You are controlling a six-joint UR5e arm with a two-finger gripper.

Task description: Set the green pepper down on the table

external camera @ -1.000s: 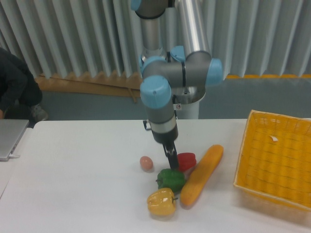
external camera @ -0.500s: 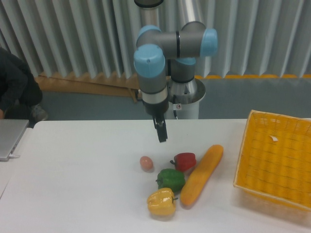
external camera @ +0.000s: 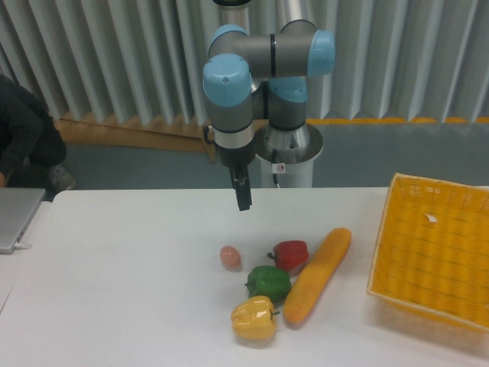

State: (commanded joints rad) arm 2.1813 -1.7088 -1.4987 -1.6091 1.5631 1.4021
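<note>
Camera | gripper (external camera: 243,200) hanging above the table (external camera: 114,283), holding nothing — jaw gap too small to tell | egg (external camera: 230,256) lying left | green pepper (external camera: 268,283) sitting on the table, touching yellow pepper (external camera: 254,319), just beside red pepper (external camera: 291,254) | orange vegetable (external camera: 318,275) lying diagonally | yellow basket (external camera: 435,256) sitting far right

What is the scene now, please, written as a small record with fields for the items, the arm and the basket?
green pepper: lying on the table, between the red pepper and the yellow pepper
orange vegetable: long, lying right of the peppers
egg-like item: left of the red pepper
gripper: raised above the table, holding nothing
basket: yellow, at the table's right side
</note>
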